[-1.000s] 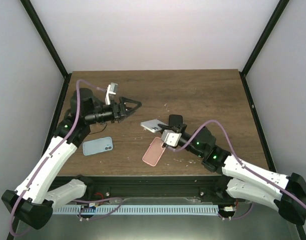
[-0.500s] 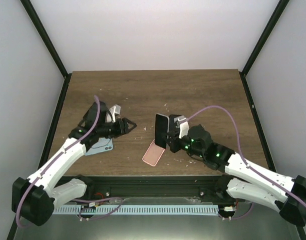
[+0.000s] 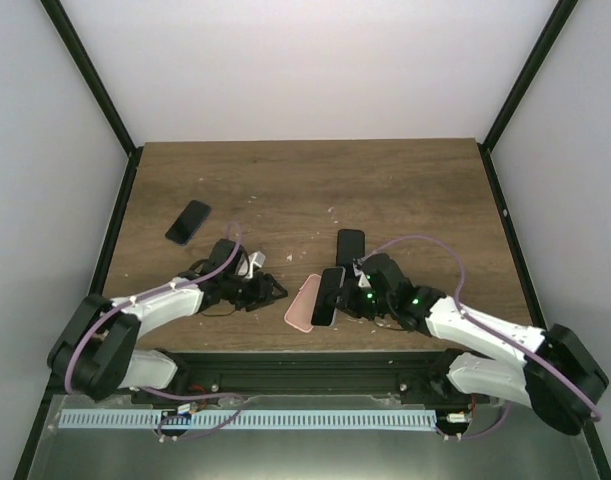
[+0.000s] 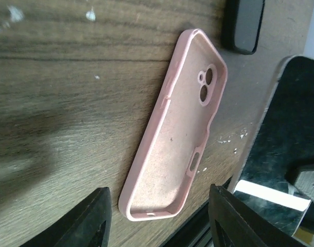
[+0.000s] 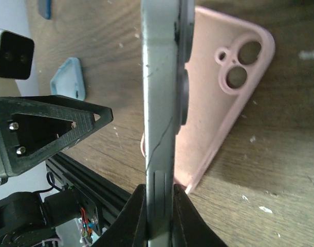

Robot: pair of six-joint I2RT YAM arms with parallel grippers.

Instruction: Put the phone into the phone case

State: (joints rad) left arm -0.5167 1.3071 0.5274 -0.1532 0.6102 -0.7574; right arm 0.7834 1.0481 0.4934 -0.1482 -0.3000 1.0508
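Near the front edge of the wooden surface [image 3: 415,190], the pink phone case [image 3: 302,302] lies flat with its open side up. The right jaws are clamped on the phone [image 3: 327,297], holding it at a slant over the case's right side; whether the two touch cannot be told. The left jaws are spread apart and empty, low over the surface, with the case just ahead of them.

Pink case [image 3: 301,303] is hemmed by left jaws and the slanted phone [image 3: 327,296]; approach from above seems open.
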